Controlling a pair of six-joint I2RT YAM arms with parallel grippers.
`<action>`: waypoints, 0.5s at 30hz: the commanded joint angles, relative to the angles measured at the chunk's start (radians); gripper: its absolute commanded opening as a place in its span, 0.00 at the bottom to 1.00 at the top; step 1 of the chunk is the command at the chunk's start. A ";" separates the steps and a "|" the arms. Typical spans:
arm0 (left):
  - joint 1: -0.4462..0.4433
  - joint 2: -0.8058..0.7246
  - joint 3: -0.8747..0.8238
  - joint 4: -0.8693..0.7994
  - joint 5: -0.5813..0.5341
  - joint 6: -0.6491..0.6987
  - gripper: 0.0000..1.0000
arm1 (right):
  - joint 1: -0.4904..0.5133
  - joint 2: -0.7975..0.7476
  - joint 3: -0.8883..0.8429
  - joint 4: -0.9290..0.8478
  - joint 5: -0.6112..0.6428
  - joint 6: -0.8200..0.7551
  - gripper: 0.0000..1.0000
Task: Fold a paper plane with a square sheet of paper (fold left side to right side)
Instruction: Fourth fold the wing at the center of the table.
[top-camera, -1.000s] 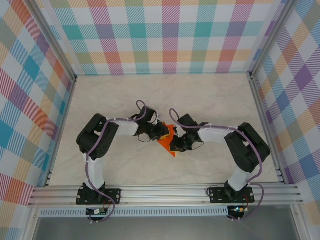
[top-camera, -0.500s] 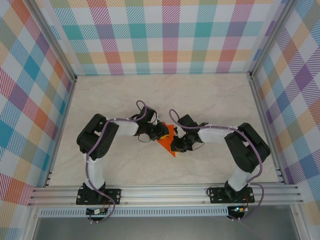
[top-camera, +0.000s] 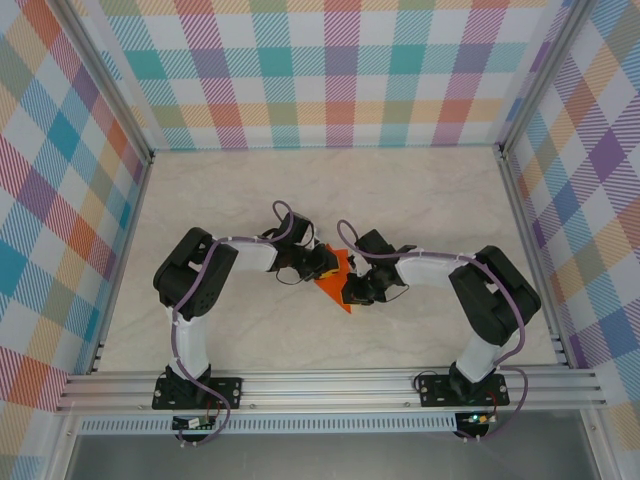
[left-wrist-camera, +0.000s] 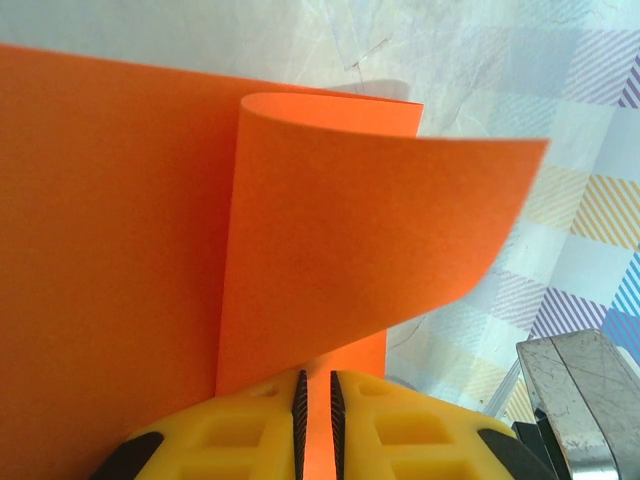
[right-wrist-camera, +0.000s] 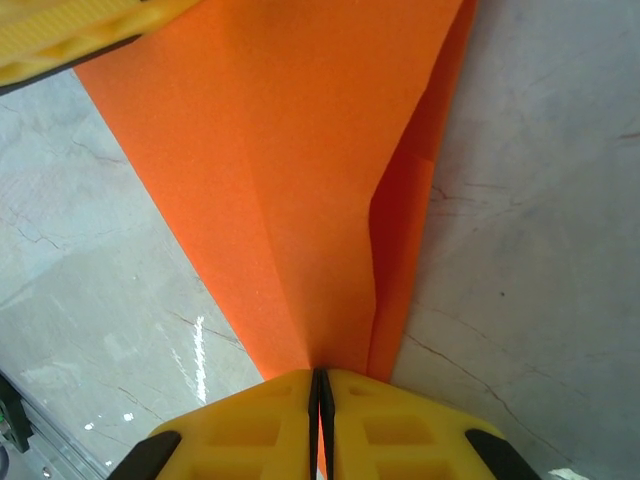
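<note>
The square sheet of paper (top-camera: 336, 279), bright orange and partly folded, lies mid-table between both arms. My left gripper (top-camera: 324, 266) sits at its left side. In the left wrist view a flap of the sheet of paper (left-wrist-camera: 340, 230) curls up and over, and the left gripper (left-wrist-camera: 315, 385) is shut on its edge, with orange filling the narrow slit. From the right, my right gripper (top-camera: 351, 290) meets the sheet. It (right-wrist-camera: 320, 378) is shut on the creased paper (right-wrist-camera: 300, 180) where two folds converge. A left finger (right-wrist-camera: 70, 35) shows at that view's top left. The paper plane is only partly folded.
Pale marble tabletop (top-camera: 420, 190) spreads around the paper, with free room behind and to both sides. Checked walls (top-camera: 330, 70) enclose three sides. An aluminium rail (top-camera: 330, 385) carrying the arm bases runs along the near edge.
</note>
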 joint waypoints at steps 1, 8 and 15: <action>-0.006 0.050 -0.005 -0.088 -0.064 0.019 0.17 | 0.026 -0.002 -0.039 -0.145 0.010 -0.037 0.12; -0.006 0.051 -0.003 -0.090 -0.064 0.019 0.17 | 0.040 -0.052 -0.104 -0.154 0.015 -0.023 0.12; -0.006 0.052 -0.003 -0.090 -0.065 0.020 0.17 | 0.043 -0.089 -0.129 -0.187 0.036 -0.026 0.12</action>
